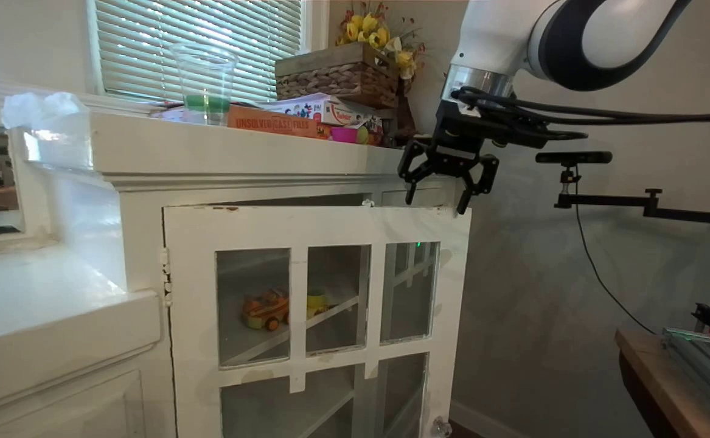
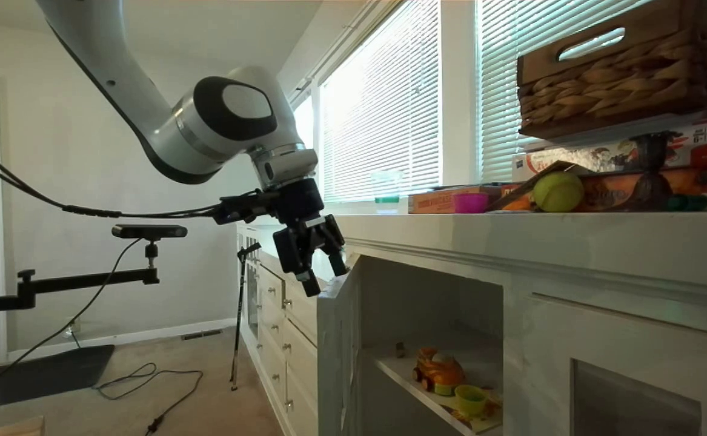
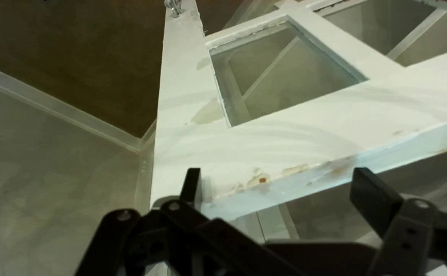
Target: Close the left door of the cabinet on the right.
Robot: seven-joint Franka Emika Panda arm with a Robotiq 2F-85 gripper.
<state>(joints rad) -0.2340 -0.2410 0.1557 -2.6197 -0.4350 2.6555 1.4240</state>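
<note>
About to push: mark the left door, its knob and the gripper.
Left door (image 1: 333, 361): in an exterior view, on its upper crossbar.
Knob (image 3: 174, 7): wrist view, on its shiny body.
Gripper (image 1: 436, 206): in an exterior view, midway between its fingertips.

Smooth, rounded robot arm, white to pale grey. In both exterior views a curved black band borders a pale oval. A small dark dot marks the arm higher up. A shiny silver collar meets a black mount. Black cables, partly bundled, join the mount. The gripper is mostly black, with two angular, jointed fingers; the wrist view shows round grey screw heads and small dark holes.
</note>
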